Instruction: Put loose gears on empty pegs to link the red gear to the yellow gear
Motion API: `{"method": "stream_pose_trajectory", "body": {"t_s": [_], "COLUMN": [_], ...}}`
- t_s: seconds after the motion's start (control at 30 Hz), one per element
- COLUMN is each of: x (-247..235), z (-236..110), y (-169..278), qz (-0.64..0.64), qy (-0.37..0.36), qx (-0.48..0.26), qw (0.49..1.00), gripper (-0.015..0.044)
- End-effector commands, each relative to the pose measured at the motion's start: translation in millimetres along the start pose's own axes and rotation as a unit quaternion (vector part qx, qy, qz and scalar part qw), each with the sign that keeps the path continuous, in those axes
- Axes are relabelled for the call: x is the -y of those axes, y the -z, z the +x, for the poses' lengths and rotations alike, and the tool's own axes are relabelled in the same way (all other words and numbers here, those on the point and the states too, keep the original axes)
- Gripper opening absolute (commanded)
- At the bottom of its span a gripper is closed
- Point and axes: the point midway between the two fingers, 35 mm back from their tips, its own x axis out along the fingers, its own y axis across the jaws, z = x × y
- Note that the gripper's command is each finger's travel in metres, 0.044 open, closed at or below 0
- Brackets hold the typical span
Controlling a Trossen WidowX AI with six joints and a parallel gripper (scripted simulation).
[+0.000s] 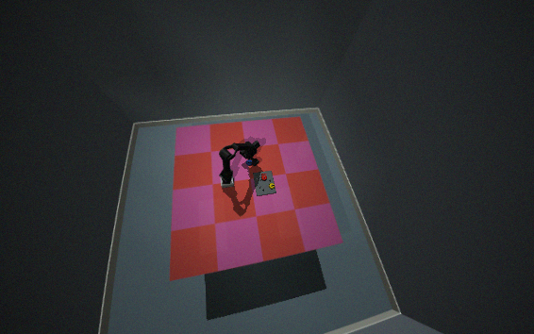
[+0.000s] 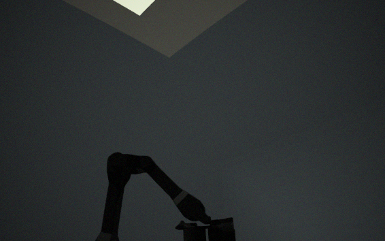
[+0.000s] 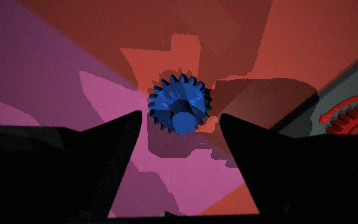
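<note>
A blue gear point(image 1: 249, 162) point(image 3: 196, 98) with a round hub stands on the table beyond the board's corner. My gripper point(image 3: 182, 116) is open above it. In the wrist view the gear shows between and just past the two black fingertips, with a gap on each side. The grey board point(image 1: 264, 192) point(image 3: 346, 86) lies to the right of the gear in the wrist view. The red gear point(image 1: 264, 177) point(image 3: 345, 124) sits on it beside the red arrow. The yellow gear point(image 1: 272, 186) is on the board too. The pegs are too small to tell apart; other loose gears cannot be made out.
The arm's base point(image 1: 227, 182) stands to the left of the board in the top view. The table has a pink and orange checked top point(image 1: 236, 241), with the arm's shadows across it. The exterior view shows only the dark arm point(image 2: 113, 204), its lower part cut off.
</note>
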Motion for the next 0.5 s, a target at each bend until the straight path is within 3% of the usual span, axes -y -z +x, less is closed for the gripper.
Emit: {"method": "stream_pose_trajectory", "body": {"t_s": [0.0,0.23,0.47], "x": [-0.3,-0.3,-0.3], "z": [0.7,0.7,0.7], "y": [0.3,0.3,0.3], "qz": [-0.002,-0.002,-0.002], "qy": [-0.001,-0.001,-0.001], "qx": [0.000,0.000,0.000], "qw": [1.000,1.000,1.000], "gripper": [0.0256,0.0072,0.0026]}}
